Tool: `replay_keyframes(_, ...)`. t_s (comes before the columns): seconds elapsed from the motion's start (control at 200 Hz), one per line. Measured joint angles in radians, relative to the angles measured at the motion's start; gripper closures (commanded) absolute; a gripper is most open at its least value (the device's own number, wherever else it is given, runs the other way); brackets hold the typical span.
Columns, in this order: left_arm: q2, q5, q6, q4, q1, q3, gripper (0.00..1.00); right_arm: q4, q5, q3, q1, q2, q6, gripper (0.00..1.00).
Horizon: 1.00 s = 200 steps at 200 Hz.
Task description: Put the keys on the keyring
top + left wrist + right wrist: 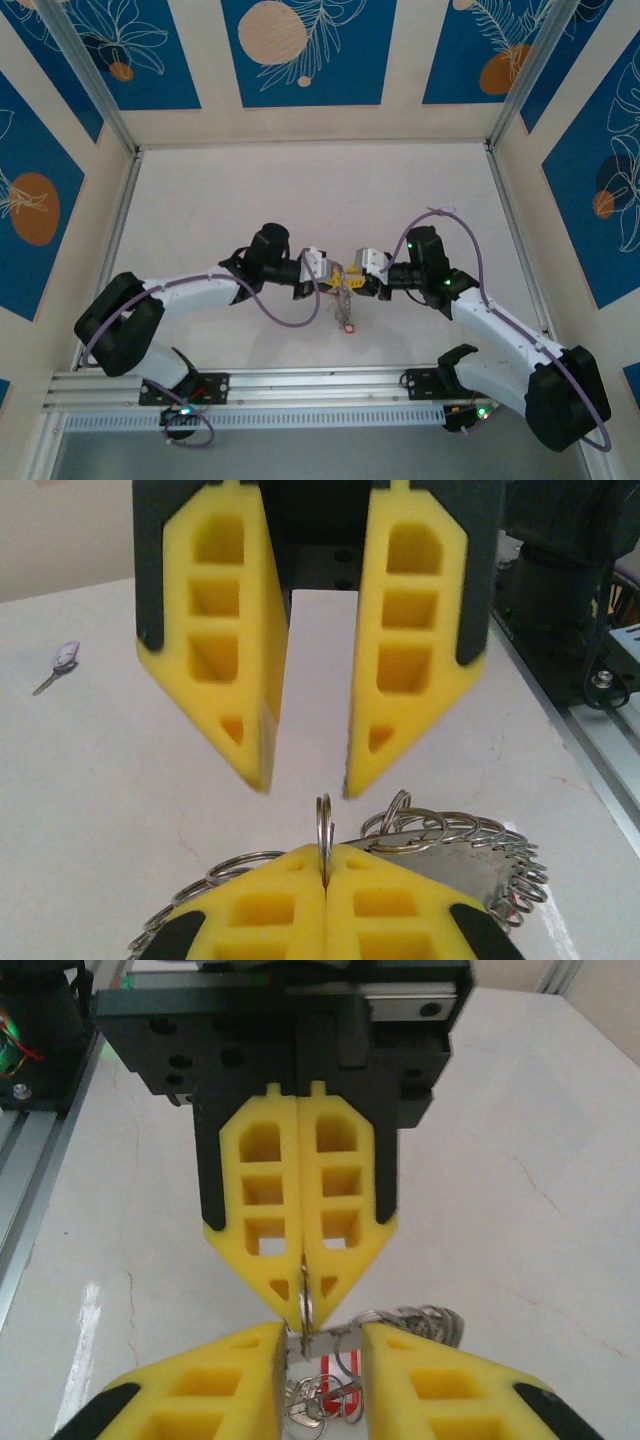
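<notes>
Okay, so both arms meet nose to nose mid-table. The keyring is up between them and looks lifted off the table. It's a grey plate w/ lots of little wire loops round the edge. Left gripper is clenched tight on one small loop, which stands upright out of its pads. Right gripper sits just opposite w/ jaws parted and nothing in them. Its tips are near that loop but not touching, as far as I can tell. From the right wrist cam, some red-tagged keys hang by the ring, just beyond the right fingers. I'd guess those are on already. One more key, pale-headed, lies on the table well apart, on the far side.

Step in hand, I'd say, is getting a second grip on the ring so a loop can be worked open. To do it well, IMO:
- Left shouldn't slacken at all. The loop is thin & held only at the pad tips, so any twist and it'll pivot or slip.
- Right should come in square to the loop and close slowly on the free arc above left's pads.
- Keep the plate hanging straight, else it swings.

The stray key needs fetching after, prob. by the right arm.
</notes>
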Motion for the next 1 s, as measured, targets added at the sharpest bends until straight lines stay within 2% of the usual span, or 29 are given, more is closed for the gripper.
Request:
replay_keyframes(0.12, 0.0, 0.016, -0.025, 0.029, 0.006, -0.018, 1.0, 0.036, -0.049, -0.022, -0.02, -0.003, 0.023, 0.76)
replay_keyframes(0.325, 0.0, 0.032, -0.059, 0.087, 0.008, -0.023, 1.0, 0.061, -0.098, -0.022, -0.021, 0.002, 0.027, 0.74)
replay_keyframes(0.535, 0.0, 0.05, -0.078, 0.131, 0.008, -0.025, 1.0, 0.074, -0.1, -0.022, -0.021, 0.028, 0.027, 0.73)
replay_keyframes(0.755, 0.0, 0.059, -0.093, 0.144, 0.008, -0.026, 1.0, 0.091, -0.108, -0.023, -0.021, 0.045, 0.044, 0.86)
replay_keyframes(0.88, 0.0, 0.062, -0.102, 0.156, 0.012, -0.027, 1.0, 0.113, -0.11, -0.027, -0.02, 0.045, 0.053, 0.97)
replay_keyframes(0.95, 0.001, 0.062, -0.105, 0.157, 0.012, -0.027, 0.86, 0.126, -0.108, -0.032, -0.02, 0.045, 0.061, 1.0)
replay_keyframes(1.0, 0.001, 0.057, -0.109, 0.156, 0.012, -0.027, 0.83, 0.126, -0.106, -0.034, -0.018, 0.045, 0.06, 1.0)
